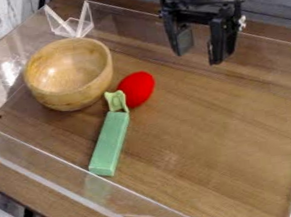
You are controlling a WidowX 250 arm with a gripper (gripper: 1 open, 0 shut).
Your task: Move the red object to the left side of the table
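Jaws spread apart, empty, above counter; arm cropped at top edge. Red fruit round, stem toward green block.

Black pincer; two long dark fingers; boxy black wrist.

The red object is a small, bright red, rounded toy, fruit-like, with what seems to be a pale green stem piece at its left side, though that detail is too small to be sure of. It sits on the table, a brown wood-grain top edged by low clear plastic walls, roughly at the middle, slightly toward the left.
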